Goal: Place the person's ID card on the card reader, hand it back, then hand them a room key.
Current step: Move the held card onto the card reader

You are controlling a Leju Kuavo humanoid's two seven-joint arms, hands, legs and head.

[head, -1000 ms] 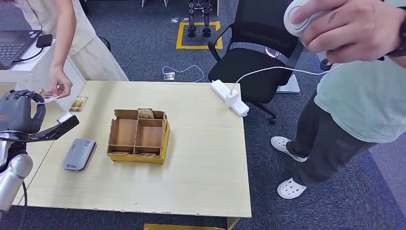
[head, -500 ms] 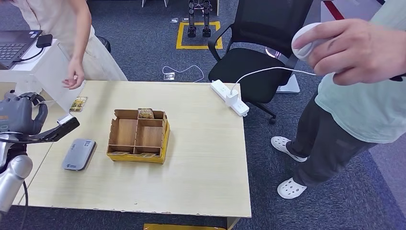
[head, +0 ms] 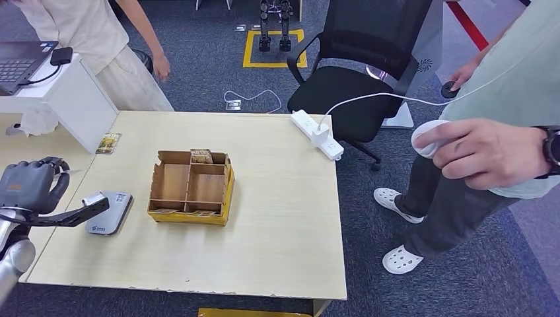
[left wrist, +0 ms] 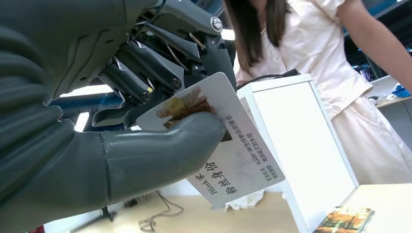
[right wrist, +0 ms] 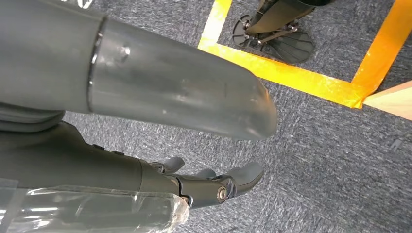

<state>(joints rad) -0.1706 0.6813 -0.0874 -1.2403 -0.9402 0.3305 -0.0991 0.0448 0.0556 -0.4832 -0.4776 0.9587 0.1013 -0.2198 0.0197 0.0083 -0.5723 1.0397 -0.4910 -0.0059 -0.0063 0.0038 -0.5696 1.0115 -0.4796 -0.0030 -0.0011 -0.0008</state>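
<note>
ID card [left wrist: 228, 150] sits pinched between thumb and fingers of my left hand [head: 30, 188], just beside the card reader [head: 109, 212]; my right hand [right wrist: 214, 187] hangs empty, and that thin pinch could slip.

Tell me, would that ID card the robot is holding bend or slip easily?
Probably stiff: the card juts out flat past the left robot hand without drooping. It looks thin and light for its size. Its face looks smooth, so it might slide under the thumb, which presses across its middle.
</note>
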